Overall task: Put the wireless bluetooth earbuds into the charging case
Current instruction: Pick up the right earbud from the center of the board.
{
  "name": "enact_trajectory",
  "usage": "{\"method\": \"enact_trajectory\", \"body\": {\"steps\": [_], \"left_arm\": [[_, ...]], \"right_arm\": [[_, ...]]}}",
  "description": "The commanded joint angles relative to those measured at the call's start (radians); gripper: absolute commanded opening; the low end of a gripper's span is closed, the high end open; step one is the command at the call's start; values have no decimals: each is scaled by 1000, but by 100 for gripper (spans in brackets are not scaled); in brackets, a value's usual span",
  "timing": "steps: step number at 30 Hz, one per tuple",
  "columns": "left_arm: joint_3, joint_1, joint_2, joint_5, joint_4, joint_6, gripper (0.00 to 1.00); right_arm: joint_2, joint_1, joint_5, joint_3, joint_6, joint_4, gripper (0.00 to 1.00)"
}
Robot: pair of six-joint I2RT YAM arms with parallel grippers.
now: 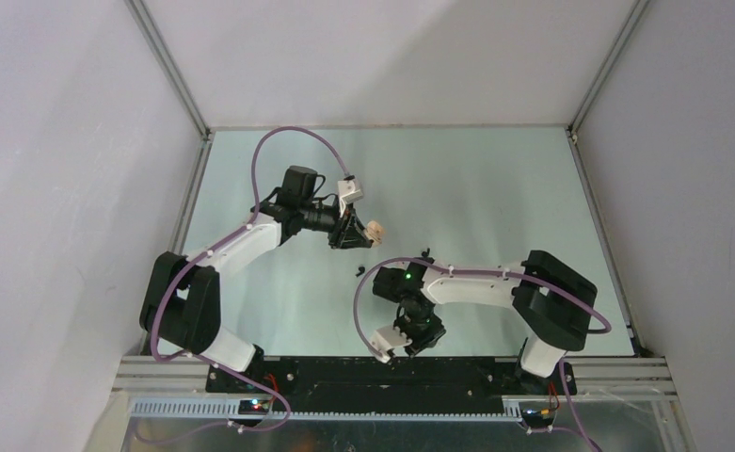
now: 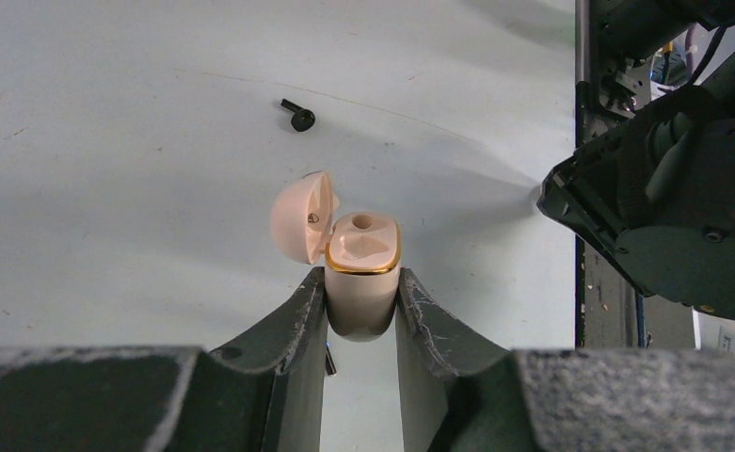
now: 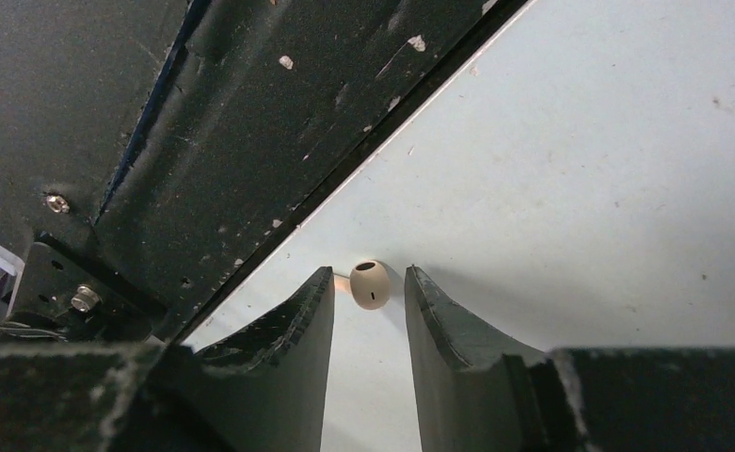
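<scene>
right wrist view, lower middle: the right gripper [image 3: 368,290] has its jaws apart, with one cream earbud [image 3: 370,283] lying on the table [image 3: 627,188] between the tips. there is a gap on each side, so nothing is gripped yet. the earbud sits just beside the edge of the dark base rail [image 3: 203,141], which fills the upper left of that view.

left wrist view, centre: the left gripper [image 2: 361,282] is clamped on the charging case [image 2: 363,259], held upright. its lid [image 2: 299,218] is swung open to the left, and one socket showing on top looks vacant.

our advice for the pick:
- centre the bud between the pads before closing, since it is round and likely to squirt out.
- keep the left-hand finger off the rail.
- close gently and lift straight.
- carry it stem-down to the open socket.

counts:
- cream earbuds: one seen.
- black earbuds: one black earbud [image 2: 298,117] at upper middle of the left wrist view. the top view shows two dark specks near centre, too small for us to confirm.
- cases: one.
- arms: two.
</scene>
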Motion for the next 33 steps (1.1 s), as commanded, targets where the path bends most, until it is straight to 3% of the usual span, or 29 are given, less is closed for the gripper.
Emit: {"method": "enact_trajectory", "body": {"steps": [1, 18, 33], "left_arm": [[0, 1, -13, 36, 6, 16, 0], [0, -3, -18, 43, -3, 24, 0], [0, -5, -25, 46, -7, 27, 0]], "right_arm": [[34, -9, -17, 44, -28, -57, 38], [97, -17, -23, 85, -33, -97, 32], [107, -17, -10, 88, -4, -80, 20]]}}
